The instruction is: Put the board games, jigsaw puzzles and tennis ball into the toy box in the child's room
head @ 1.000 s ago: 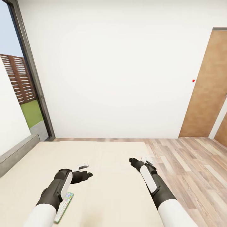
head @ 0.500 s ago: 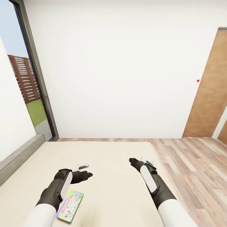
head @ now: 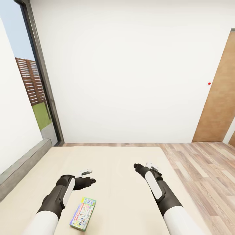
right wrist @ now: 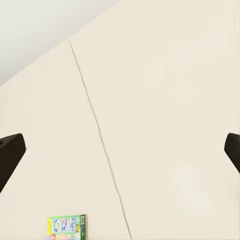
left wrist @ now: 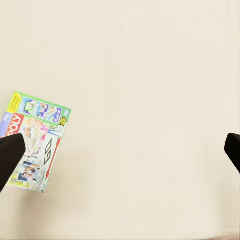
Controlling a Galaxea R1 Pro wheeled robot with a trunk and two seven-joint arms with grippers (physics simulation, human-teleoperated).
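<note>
you are facing a white wall [head: 130, 65] with a tall dark-framed window [head: 36, 81] at the left and a brown wooden door [head: 218, 104] at the right; a small red dot [head: 209, 83] sits on the wall just beside the door. wood-plank floor [head: 202, 169] runs along the foot of the wall and down the right side.

the bed [head: 114, 163] spreads out below you, its plain beige mattress taking up most of the lower half of the head view, with the grey frame [head: 23, 166] edging it on the window side. both your arms reach out over the mattress, well apart from each other.

one board game [head: 83, 213] lies flat on the mattress near your left forearm, just to its inner side and closer to you than the gripper. it is a green-edged box with a pale blue printed cover, turned a little askew. the left wrist view shows the same box [left wrist: 36, 142] lying beside one dark fingertip, not between the two.

your left gripper [head: 87, 175] hangs above the mattress, released, its two dark fingertips [left wrist: 10, 155] spread wide with bare mattress between them. your right gripper [head: 150, 167] is likewise released over the mattress, fingertips [right wrist: 10, 152] far apart and nothing in them; a seam line in the mattress [right wrist: 100, 145] runs between them, and the box [right wrist: 66, 227] shows small at the edge of that view.
</note>
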